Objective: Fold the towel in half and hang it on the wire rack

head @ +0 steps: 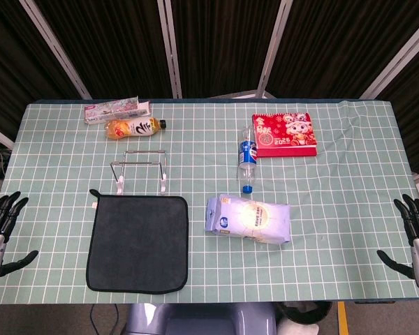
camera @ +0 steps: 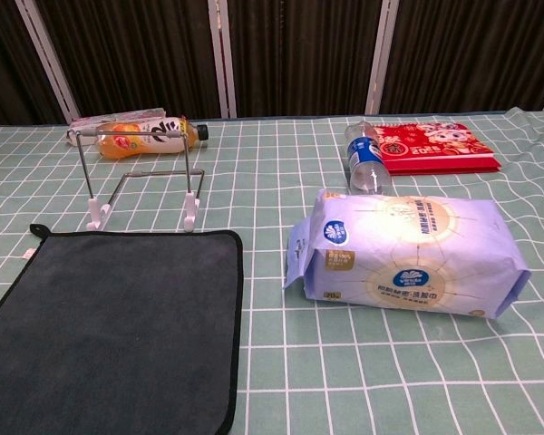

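**A:** Where are your hands?

**B:** Your left hand [head: 1,225] is out at the left edge of the table [head: 335,209], and your right hand [head: 413,241] is out at the right edge. Both have their fingers spread apart. They hold nothing and touch nothing on the table. Only the head view shows them.

**A:** And your towel?

**B:** Your towel [head: 138,243] lies flat and unfolded near the front edge, left of the middle. It is dark, soft and fuzzy, almost square, with round corners and a small loop at its far left corner.

**A:** The rack?

**B:** The wire rack [head: 140,167] stands just behind the towel. It is thin shiny metal with white feet.

**A:** Anything else?

**B:** A puffy pack of tissues [camera: 406,256] lies right of the towel. A clear water bottle [head: 246,162] lies behind it. The cloth has green squares.
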